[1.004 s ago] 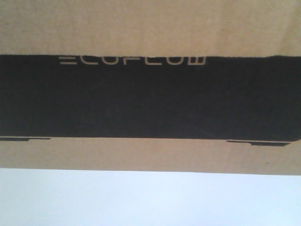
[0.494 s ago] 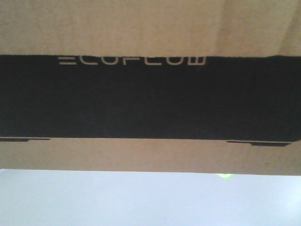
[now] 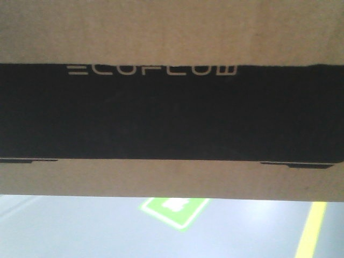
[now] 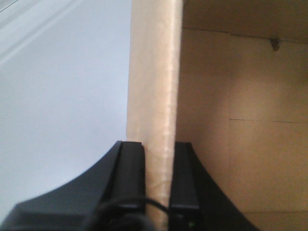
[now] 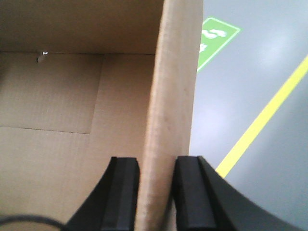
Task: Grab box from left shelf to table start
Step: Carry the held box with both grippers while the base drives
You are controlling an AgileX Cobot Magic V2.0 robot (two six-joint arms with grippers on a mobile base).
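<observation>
Left gripper is clamped on the box, on its upright end wall, one finger inside and one outside. Right gripper has the same pinch on the opposite end wall. The box's long axis runs left-right between the arms, black lettered panel facing the front camera.

Nothing shows under the box's lower edge except grey floor, a green floor sign and a yellow line. Off the left gripper's outer side is pale grey floor, so the drop-off doesn't look to be on the left arm's side. Shelf not in view.

Likely next: carry the box on to the right with arm spacing fixed, or the walls may buckle.
</observation>
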